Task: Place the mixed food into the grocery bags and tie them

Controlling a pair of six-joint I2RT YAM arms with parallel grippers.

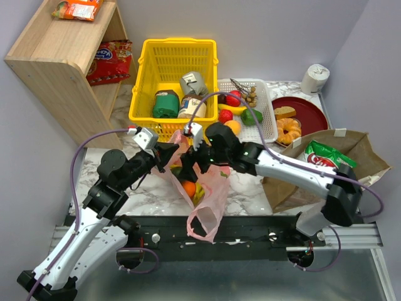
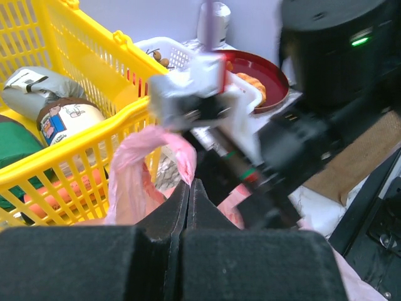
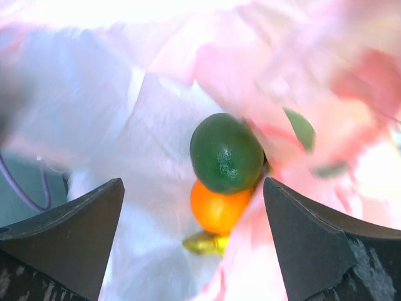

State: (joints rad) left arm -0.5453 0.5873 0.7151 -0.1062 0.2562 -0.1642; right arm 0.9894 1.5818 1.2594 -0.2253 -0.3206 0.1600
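Observation:
The pink plastic bag (image 1: 212, 188) lies open at the table's near middle, a loop handle hanging over the front edge. Inside it are the orange fruit (image 1: 188, 188), the bananas (image 1: 199, 190) and a green round fruit (image 3: 227, 152). My left gripper (image 1: 172, 154) is shut on the bag's other pink handle (image 2: 164, 143) at its tips (image 2: 189, 183). My right gripper (image 1: 200, 155) is open and empty over the bag's mouth, looking down at the orange fruit (image 3: 218, 211) and a banana tip (image 3: 207, 243). The green crisp packet (image 1: 326, 158) sits in the brown paper bag (image 1: 360, 157) at the right.
A yellow basket (image 1: 177, 42) with soft wrapped packets stands behind the bag. A white tray (image 1: 270, 119) of fruit and a red plate (image 1: 312, 116) with pastries are at the back right. A wooden shelf (image 1: 59, 66) with snack packets stands at the left.

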